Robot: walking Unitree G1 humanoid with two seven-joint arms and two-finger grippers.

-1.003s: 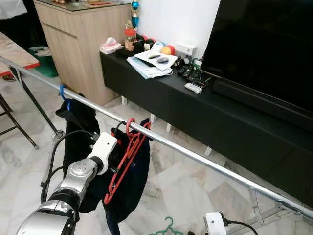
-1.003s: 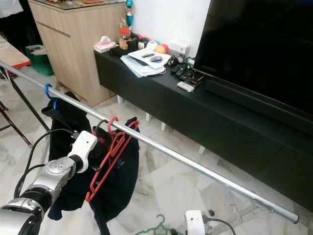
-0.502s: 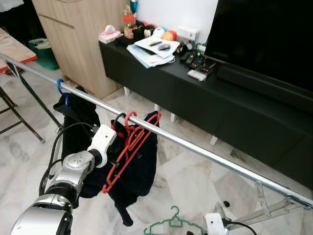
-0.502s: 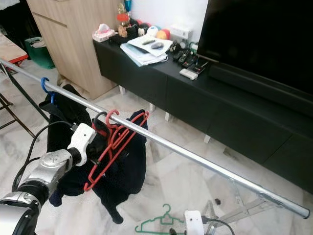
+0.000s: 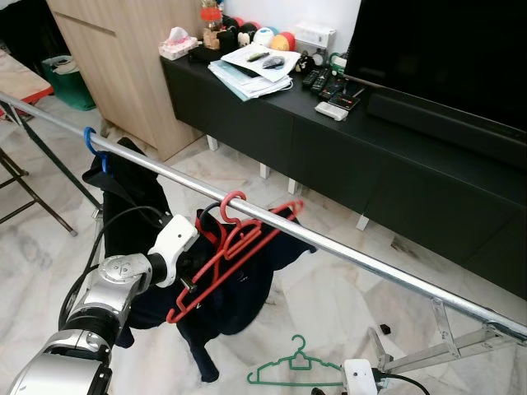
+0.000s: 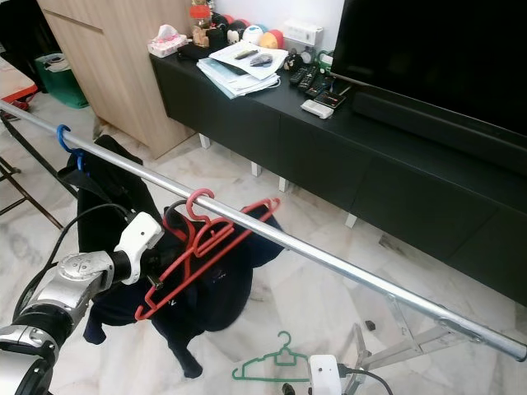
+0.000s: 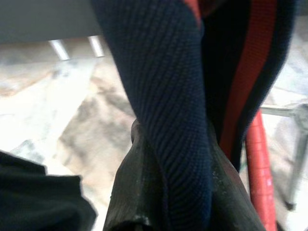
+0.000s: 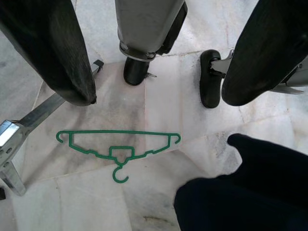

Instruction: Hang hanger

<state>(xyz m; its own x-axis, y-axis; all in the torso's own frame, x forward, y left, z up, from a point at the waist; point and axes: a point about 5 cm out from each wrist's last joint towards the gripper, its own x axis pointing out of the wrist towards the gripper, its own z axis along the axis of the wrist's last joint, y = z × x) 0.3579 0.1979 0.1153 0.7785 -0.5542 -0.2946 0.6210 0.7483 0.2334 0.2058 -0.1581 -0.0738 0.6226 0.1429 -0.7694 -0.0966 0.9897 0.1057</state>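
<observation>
A red hanger (image 5: 240, 239) in front of a navy garment (image 5: 239, 292) has its hook (image 5: 233, 200) over the silver rail (image 5: 370, 265). It is tilted, with its far shoulder up at the rail. My left gripper (image 5: 200, 247) is shut on the navy cloth (image 7: 163, 96), and the red plastic (image 7: 250, 72) runs beside its finger (image 7: 139, 192). My right gripper (image 8: 159, 98) hangs low and open, its black fingers (image 8: 53, 48) wide apart above a green hanger (image 8: 118, 144) lying flat on the marble floor (image 5: 296, 370).
A black garment (image 5: 132, 193) on a blue hook (image 5: 89, 140) hangs further left on the rail. Behind the rail stand a long black TV console (image 5: 346, 156) with papers and remotes and a wooden cabinet (image 5: 123, 66). The rack's foot (image 5: 445, 350) is at the lower right.
The red hanger has swung from hanging steeply to lying tilted, its far shoulder raised to the rail. The head camera has tipped down, bringing more floor and the green hanger into view.
</observation>
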